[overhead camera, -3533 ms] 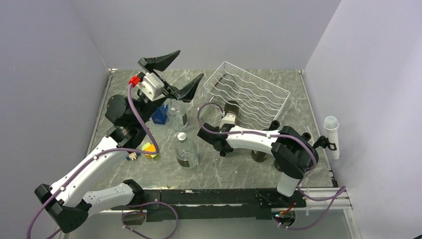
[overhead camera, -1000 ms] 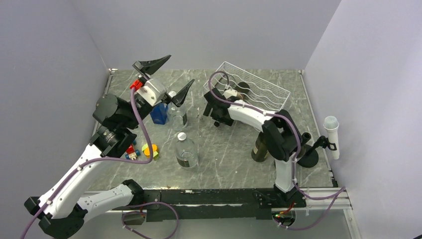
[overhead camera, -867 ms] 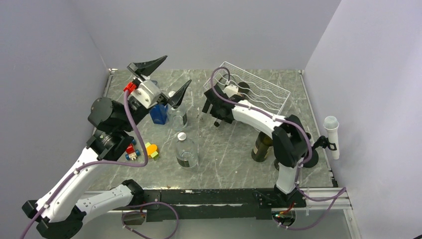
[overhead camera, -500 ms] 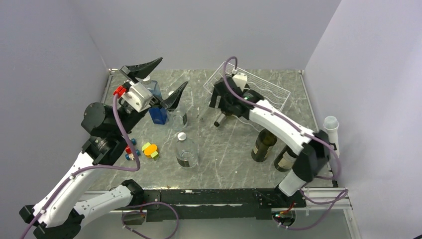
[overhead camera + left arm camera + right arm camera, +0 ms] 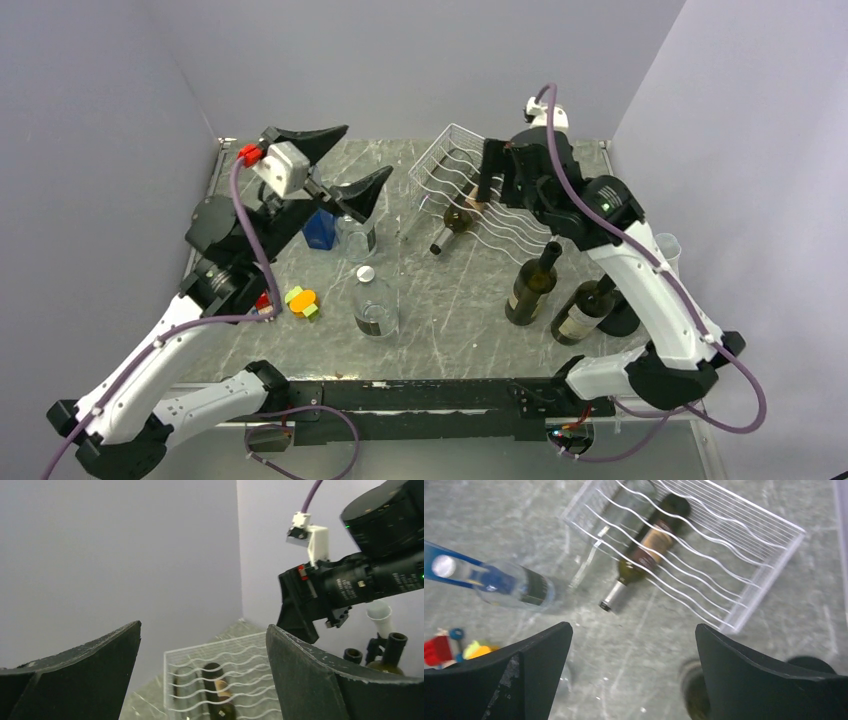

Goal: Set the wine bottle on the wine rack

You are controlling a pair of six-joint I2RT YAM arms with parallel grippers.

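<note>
- The wine bottle (image 5: 462, 215) lies on its side in one of the grooves of the wine rack (image 5: 520, 218), toward the rack's left end in the overhead view. Its body rests on the wavy wires. Its neck points down the slope and sticks out past the low front edge.
- In the right wrist view the bottle (image 5: 651, 540) sits straight along its groove, label up. I cannot tell whether the capped end touches the table (image 5: 450, 320).
- Judged from this, the main step looks done: the bottle is on the rack and nothing grips it. What seems left is for the arms to pull clear.
- The right gripper (image 5: 503, 180) hangs above the rack's far side, well apart from the bottle. Its jaws are spread wide and it holds nothing. Its own camera shows the rack, the bottle and the table between the fingers.
- The left gripper (image 5: 367, 152) is raised over the left half of the table, also spread wide and empty, touching nothing. It faces the rack (image 5: 200, 655) from a distance.
- Two more dark bottles (image 5: 530, 285) stand upright on the table in front of the rack. Whether they are meant to follow, the task does not say.
- Further left are two clear jars (image 5: 375, 305), a blue box (image 5: 320, 228) and some small coloured toys (image 5: 300, 300).
</note>
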